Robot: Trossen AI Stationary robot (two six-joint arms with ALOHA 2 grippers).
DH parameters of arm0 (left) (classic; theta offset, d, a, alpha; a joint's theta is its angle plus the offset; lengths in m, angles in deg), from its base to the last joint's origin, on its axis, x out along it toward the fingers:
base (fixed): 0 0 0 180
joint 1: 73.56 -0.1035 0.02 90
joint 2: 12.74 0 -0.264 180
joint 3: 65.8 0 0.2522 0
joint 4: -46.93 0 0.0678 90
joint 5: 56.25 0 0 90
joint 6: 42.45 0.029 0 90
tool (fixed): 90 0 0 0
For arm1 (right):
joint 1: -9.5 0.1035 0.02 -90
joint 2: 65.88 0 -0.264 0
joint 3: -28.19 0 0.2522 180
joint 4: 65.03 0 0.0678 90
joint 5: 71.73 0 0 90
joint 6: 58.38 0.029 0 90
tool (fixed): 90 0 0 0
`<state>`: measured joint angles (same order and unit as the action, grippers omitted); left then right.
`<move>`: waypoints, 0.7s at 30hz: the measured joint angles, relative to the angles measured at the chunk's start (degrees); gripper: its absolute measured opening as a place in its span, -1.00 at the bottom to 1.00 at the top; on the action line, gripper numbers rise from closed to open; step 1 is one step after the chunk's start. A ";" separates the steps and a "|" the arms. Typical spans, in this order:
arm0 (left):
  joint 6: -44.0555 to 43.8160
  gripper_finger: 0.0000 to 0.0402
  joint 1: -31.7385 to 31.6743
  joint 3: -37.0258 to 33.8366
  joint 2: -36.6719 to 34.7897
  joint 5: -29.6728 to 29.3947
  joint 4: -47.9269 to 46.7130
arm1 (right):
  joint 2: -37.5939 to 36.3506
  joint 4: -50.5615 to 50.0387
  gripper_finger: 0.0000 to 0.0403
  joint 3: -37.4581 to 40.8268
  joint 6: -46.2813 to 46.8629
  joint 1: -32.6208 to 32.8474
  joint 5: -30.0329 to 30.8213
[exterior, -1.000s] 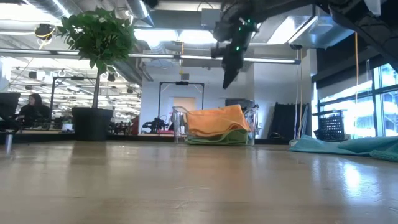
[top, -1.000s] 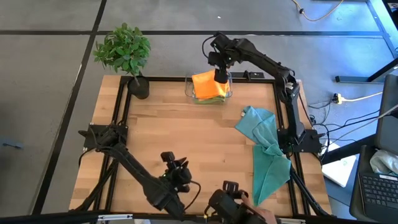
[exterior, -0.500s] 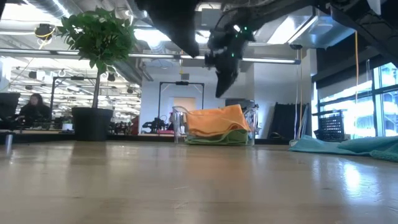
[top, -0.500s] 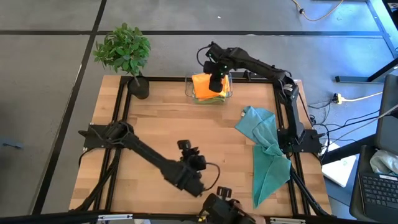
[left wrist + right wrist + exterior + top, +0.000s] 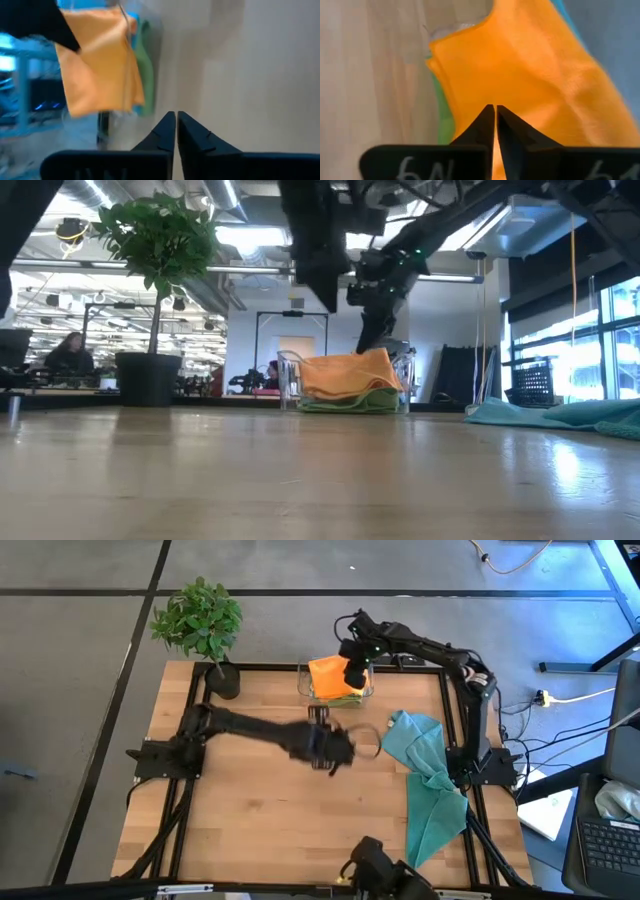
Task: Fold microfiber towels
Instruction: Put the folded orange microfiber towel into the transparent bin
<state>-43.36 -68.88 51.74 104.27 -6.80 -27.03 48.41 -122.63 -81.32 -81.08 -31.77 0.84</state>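
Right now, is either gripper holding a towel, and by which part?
Neither. The left gripper is shut on nothing above the table; the right gripper is shut just over the orange towel, no cloth visibly pinched.

Orange towel: plain orange, lying over a plain lime green towel. Teal towels: plain blue-green. Table: light wood grain, black frame. Plant: green leaves, dark pot.

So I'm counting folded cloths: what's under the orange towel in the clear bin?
A lime green towel lies directly under the orange towel in the clear bin. Only its edges show, and whether anything lies beneath it cannot be seen.
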 joint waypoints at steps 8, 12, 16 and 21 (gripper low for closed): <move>16.85 -1.00 -13.74 0.03 -1.73 14.04 8.96 | -6.41 11.66 -0.97 12.90 0.37 0.17 -2.12; 21.55 -1.00 -19.69 0.03 -1.73 20.49 12.23 | -7.11 14.26 -0.96 15.25 -0.41 1.13 0.67; 24.72 -1.00 -24.19 0.03 -1.73 25.15 16.66 | -7.20 16.74 -0.97 16.89 -2.68 1.81 6.10; 28.70 -0.99 -29.63 0.02 -0.22 29.78 17.99 | -7.20 18.51 -0.97 17.48 -3.06 1.79 10.87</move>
<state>-14.65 -98.51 51.77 104.05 22.98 -9.03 41.21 -104.12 -63.83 -84.14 -29.98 11.71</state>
